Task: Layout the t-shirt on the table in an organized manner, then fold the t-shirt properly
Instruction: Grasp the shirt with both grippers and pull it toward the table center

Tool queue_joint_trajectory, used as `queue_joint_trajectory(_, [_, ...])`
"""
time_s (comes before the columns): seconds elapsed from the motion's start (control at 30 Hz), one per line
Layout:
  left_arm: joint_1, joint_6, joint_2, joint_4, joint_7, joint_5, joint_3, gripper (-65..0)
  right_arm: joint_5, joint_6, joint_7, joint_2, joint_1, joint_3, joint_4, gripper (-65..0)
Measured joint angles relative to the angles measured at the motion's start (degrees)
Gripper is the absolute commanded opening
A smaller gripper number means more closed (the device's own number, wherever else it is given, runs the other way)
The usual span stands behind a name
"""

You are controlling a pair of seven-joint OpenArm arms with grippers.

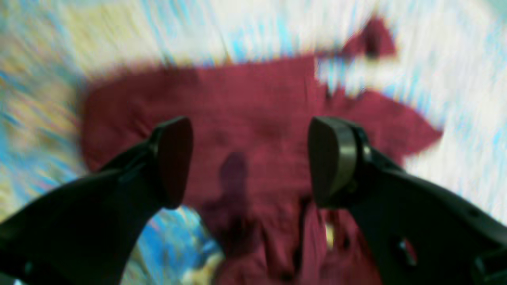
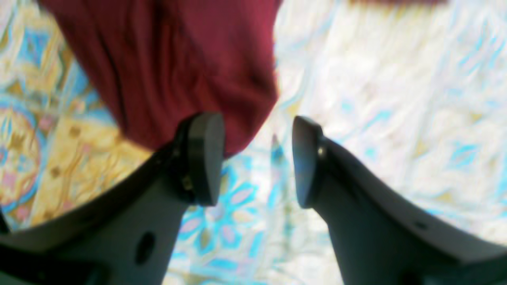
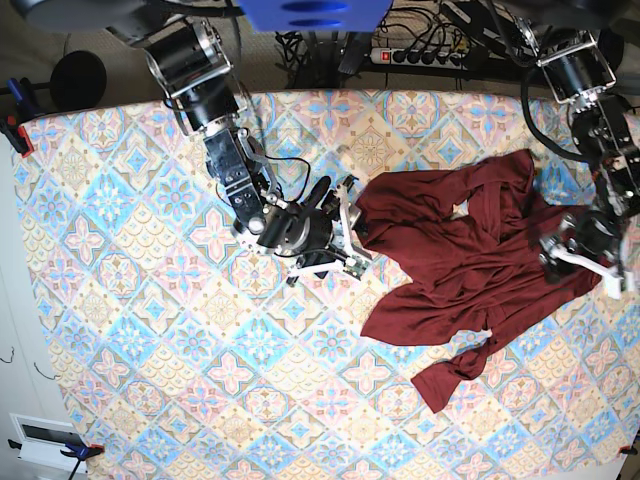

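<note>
One t-shirt (image 3: 470,260) lies rumpled near the surface's (image 3: 150,330) right edge; the left half is bare. Two claws, left (image 3: 580,252) and right (image 3: 345,232), stand partly open, holding nothing.

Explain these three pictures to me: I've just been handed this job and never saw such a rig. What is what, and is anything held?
The overhead picture shows two robot arms over a table covered in patterned cloth. A dark maroon t-shirt lies crumpled on it, not yet laid flat. The other two pictures come from cameras on the wrists, looking out between each claw's fingers. The left claw hovers open above the shirt; overhead it is at the right. The right claw is open beside a shirt edge; overhead it is at the left. Neither holds anything.
</note>
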Motion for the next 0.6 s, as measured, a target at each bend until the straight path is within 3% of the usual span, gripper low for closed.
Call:
queue_joint_trajectory(0.17, [4.13, -0.17, 0.04, 0.15, 0.15, -0.17, 7.43, -20.3, -0.20, -0.35, 0.02, 0.72, 2.25, -5.35, -3.28, -37.9])
queue_joint_trajectory(0.33, [6.51, -0.35, 0.04, 0.48, -0.17, -1.01, 11.85, -20.3, 0.02, -0.17, 0.31, -3.26, 2.73, -8.48, -7.63, -37.9])
queue_joint_trajectory(0.47, [6.97, -0.15, -0.26, 0.44, 0.35, -0.17, 16.37, -20.5, -0.09, 0.02, 1.66, -3.23, 4.61, -9.75, -10.58, -37.9])
queue_joint_trajectory(0.53, [7.02, -0.26, -0.17, 0.46, -0.68, -0.94, 18.38, -23.3, -0.24, -0.42, 2.97, -2.75, 6.29, -11.04, -13.18, -38.1])
queue_joint_trajectory(0.6, [7.41, -0.35, -0.09, 0.52, -0.48, -1.16, 19.54, -30.4, -0.48, -0.39, 3.17, -2.71, 7.32, -12.24, -15.65, -40.4])
